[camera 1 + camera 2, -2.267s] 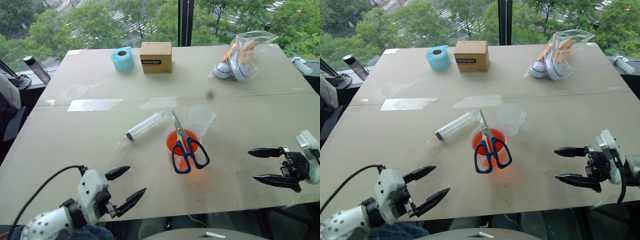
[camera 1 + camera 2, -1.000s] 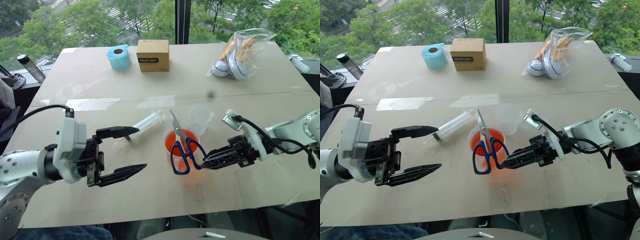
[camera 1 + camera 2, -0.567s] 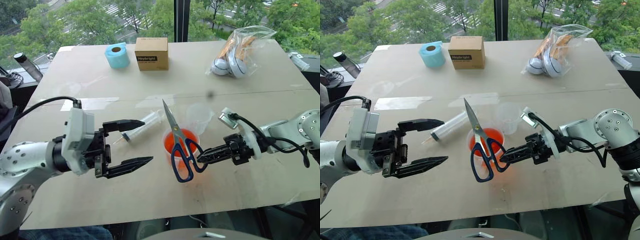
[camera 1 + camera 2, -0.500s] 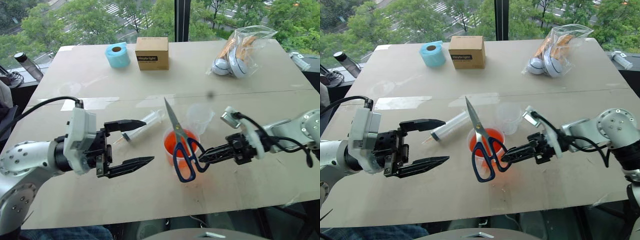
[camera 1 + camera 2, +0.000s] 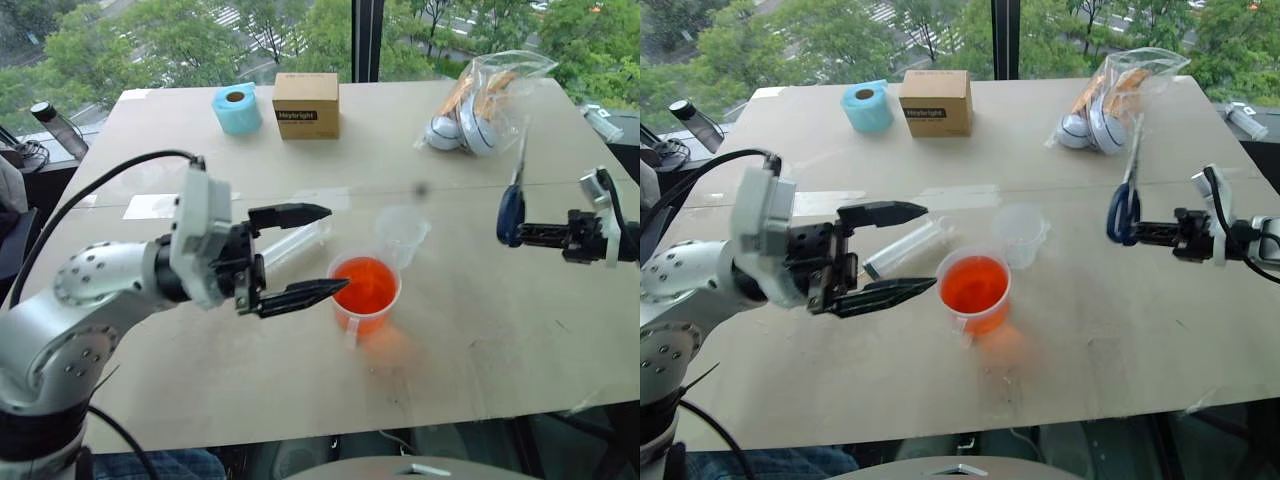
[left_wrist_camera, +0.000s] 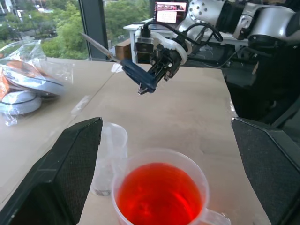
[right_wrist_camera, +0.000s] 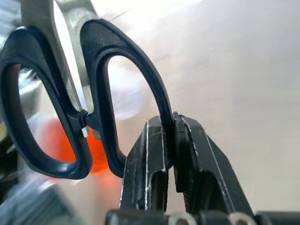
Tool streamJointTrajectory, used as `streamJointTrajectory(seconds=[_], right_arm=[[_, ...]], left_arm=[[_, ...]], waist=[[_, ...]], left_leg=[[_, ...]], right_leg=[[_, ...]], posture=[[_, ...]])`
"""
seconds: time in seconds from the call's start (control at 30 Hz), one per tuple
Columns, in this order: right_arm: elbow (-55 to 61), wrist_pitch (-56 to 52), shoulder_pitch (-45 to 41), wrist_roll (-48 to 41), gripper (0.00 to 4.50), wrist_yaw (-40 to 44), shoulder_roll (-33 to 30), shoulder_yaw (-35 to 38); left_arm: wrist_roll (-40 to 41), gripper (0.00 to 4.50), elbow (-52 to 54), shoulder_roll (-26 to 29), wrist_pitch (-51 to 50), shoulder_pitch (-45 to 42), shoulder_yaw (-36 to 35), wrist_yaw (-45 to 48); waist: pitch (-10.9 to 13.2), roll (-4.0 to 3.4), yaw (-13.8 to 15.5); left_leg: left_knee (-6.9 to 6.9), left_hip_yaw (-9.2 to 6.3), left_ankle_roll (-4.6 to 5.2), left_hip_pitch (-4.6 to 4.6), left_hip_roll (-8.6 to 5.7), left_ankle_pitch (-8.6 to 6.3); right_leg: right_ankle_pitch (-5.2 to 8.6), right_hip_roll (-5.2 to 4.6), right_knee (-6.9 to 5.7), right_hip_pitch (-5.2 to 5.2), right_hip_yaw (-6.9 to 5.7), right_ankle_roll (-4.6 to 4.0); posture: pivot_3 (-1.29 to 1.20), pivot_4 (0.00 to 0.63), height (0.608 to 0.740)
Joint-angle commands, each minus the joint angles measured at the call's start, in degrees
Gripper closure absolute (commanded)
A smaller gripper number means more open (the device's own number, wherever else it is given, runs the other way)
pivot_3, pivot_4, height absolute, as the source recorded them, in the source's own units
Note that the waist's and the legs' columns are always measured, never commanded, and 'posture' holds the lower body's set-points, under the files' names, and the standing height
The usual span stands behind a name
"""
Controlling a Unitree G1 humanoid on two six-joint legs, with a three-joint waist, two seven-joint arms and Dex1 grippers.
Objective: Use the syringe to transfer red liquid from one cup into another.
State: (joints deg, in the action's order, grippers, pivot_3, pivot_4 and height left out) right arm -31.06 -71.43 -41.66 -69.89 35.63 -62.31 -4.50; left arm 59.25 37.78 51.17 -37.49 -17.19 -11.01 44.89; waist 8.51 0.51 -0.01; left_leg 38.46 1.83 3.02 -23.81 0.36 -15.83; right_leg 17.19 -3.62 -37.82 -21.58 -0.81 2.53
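Scissors hang pinched in the right gripper near the table's right edge, clearing the orange cup mid-table. Left gripper, spread wide, hovers beside the syringe, which it must grasp next.

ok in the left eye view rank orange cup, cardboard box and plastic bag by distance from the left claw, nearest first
1. orange cup, right beside the left claw's tips.
2. cardboard box, at the table's far edge.
3. plastic bag, far right corner.
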Motion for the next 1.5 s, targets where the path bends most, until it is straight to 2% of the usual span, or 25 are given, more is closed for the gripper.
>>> streamJointTrajectory(seconds=[0.03, 0.17, 0.23, 0.27, 0.37, 0.4, 0.47, 0.53, 0.7, 0.8, 0.93, 1.1, 1.2, 1.37, 1.5], right_arm=[[-5.87, 3.23, -4.30, 10.04, 4.48, -0.38, 2.76, 1.13], [-12.03, 9.28, -7.10, 20.40, 4.48, -4.32, 6.61, 3.13], [-12.30, 12.68, -7.09, 24.80, 3.66, -2.72, 7.19, 2.89], [-12.47, 13.02, -7.29, 26.08, 3.40, -2.02, 7.33, 3.25], [-10.94, 15.65, -7.01, 31.10, 1.98, 0.45, 6.68, 3.02], [-9.67, 17.60, -6.48, 33.32, 1.69, 1.36, 6.09, 2.33], [-6.65, 21.68, -5.38, 37.69, 0.67, 5.43, 4.08, 0.52], [-3.09, 24.98, -4.36, 38.73, 0.02, 11.54, 3.09, 1.18], [11.86, 28.06, 0.99, 31.32, 0.02, 23.66, 5.00, 9.93], [28.06, 21.44, 5.96, 22.49, 0.02, 28.65, 5.33, 12.39], [42.83, 15.27, 6.45, 13.84, 0.02, 31.14, 5.40, 12.75], [50.96, 23.01, 9.60, 16.77, 0.02, 31.04, 8.31, 12.86], [52.06, 25.99, 12.12, 20.12, 0.02, 31.64, 7.71, 12.25], [55.63, 25.67, 15.21, 18.94, 0.02, 30.97, 7.10, 14.38], [58.67, 26.93, 18.34, 19.78, 0.02, 27.94, 7.88, 16.27]], left_arm=[[-2.83, 0.00, -1.13, -0.99, -1.19, -5.06, 3.82, -1.80], [-5.07, 0.00, -2.09, -2.08, -1.67, -7.83, 6.03, -1.77], [-5.95, 0.00, -2.16, -2.42, -1.35, -7.55, 6.17, -1.34], [-6.33, 0.00, -2.14, -2.50, -1.21, -7.26, 6.10, -1.14], [-7.27, 0.00, -2.22, -2.39, -1.07, -6.30, 5.33, -0.75], [-7.56, 0.00, -2.31, -2.24, -1.04, -5.89, 4.92, -0.69], [-7.75, 0.00, -2.67, -2.02, -1.13, -4.60, 3.54, -0.82], [-8.68, 0.00, -3.65, -1.80, -0.81, -2.97, 2.06, -0.93], [-13.92, 0.00, -8.56, -0.54, 0.30, 1.37, -0.63, -0.88], [-16.53, 0.00, -12.21, 0.98, -2.97, 1.35, 0.68, -2.16], [-18.65, 0.00, -16.73, 4.41, -11.19, -6.89, 7.55, -0.40], [-26.24, 0.00, -26.02, 7.05, -14.58, -20.03, 18.47, 6.01], [-34.95, 0.00, -29.41, 9.57, -13.62, -26.40, 28.25, 11.43], [-45.24, 0.00, -41.70, 5.54, -10.85, -39.15, 40.99, 22.74], [-50.52, 0.00, -51.91, 0.64, -8.76, -45.03, 46.57, 29.73]], waist=[[0.01, 0.01, -0.30], [0.03, 0.02, -0.59], [0.08, 0.02, -0.56], [0.11, 0.01, -0.53], [0.12, 0.01, -0.52], [0.12, 0.01, -0.51], [0.14, -0.02, -0.49], [0.15, -0.03, -0.42], [0.16, -0.03, -0.77], [0.16, -0.03, -0.63], [0.22, 0.01, 0.28], [0.25, 0.27, 0.80], [0.27, 0.30, 0.85], [0.29, 0.31, 0.83], [0.29, 0.32, 0.76]], left_leg=[[0.00, 0.04, -0.04, 0.00, 0.02, 0.02], [-0.03, 0.09, -0.16, -0.02, 0.07, 0.10], [-0.06, 0.10, -0.20, -0.03, 0.08, 0.12], [-0.06, 0.11, -0.20, -0.04, 0.08, 0.12], [-0.04, 0.11, -0.21, -0.04, 0.08, 0.12], [-0.04, 0.12, -0.22, -0.04, 0.08, 0.13], [-0.02, 0.11, -0.23, -0.01, 0.08, 0.14], [-0.02, 0.10, -0.24, 0.00, 0.08, 0.14], [-0.03, 0.09, -0.26, 0.07, 0.13, 0.15], [-0.03, 0.03, -0.27, 0.06, 0.19, 0.16], [0.01, -0.03, -0.26, -0.01, 0.16, 0.15], [0.07, -0.14, -0.26, -0.02, 0.10, 0.15], [0.09, -0.09, -0.26, -0.04, 0.01, 0.15], [0.14, -0.09, -0.27, -0.05, 0.03, 0.16], [0.19, -0.09, -0.26, -0.05, 0.05, 0.16]], right_leg=[[0.00, 0.04, -0.01, -0.02, 0.05, 0.00], [0.00, 0.12, -0.04, -0.11, 0.11, 0.02], [0.03, 0.12, -0.03, -0.12, 0.11, 0.06], [0.04, 0.11, -0.04, -0.12, 0.11, 0.09], [0.05, 0.08, -0.04, -0.12, 0.11, 0.10], [0.05, 0.08, -0.05, -0.12, 0.11, 0.10], [0.05, 0.07, -0.09, -0.12, 0.12, 0.10], [0.05, 0.07, -0.12, -0.12, 0.10, 0.10], [0.05, 0.11, -0.17, -0.11, 0.14, 0.10], [0.05, 0.14, -0.18, -0.11, 0.07, 0.10], [0.04, 0.06, -0.19, -0.11, -0.01, 0.10], [0.04, 0.12, -0.17, -0.07, -0.11, 0.10], [0.05, 0.22, -0.17, -0.10, -0.05, 0.11], [0.05, 0.49, -0.24, -0.12, -0.01, 0.11], [0.05, 0.51, -0.25, -0.12, 0.00, 0.11]], posture=[[0.00, 0.150, 0.740], [0.00, 0.150, 0.740], [0.00, 0.150, 0.740], [0.00, 0.150, 0.740], [0.00, 0.150, 0.740], [0.00, 0.150, 0.740], [0.00, 0.150, 0.740], [0.00, 0.150, 0.740], [0.00, 0.150, 0.740], [0.00, 0.150, 0.740], [0.00, 0.150, 0.740], [0.00, 0.150, 0.740], [0.00, 0.150, 0.740], [0.00, 0.150, 0.740], [0.00, 0.150, 0.740]])
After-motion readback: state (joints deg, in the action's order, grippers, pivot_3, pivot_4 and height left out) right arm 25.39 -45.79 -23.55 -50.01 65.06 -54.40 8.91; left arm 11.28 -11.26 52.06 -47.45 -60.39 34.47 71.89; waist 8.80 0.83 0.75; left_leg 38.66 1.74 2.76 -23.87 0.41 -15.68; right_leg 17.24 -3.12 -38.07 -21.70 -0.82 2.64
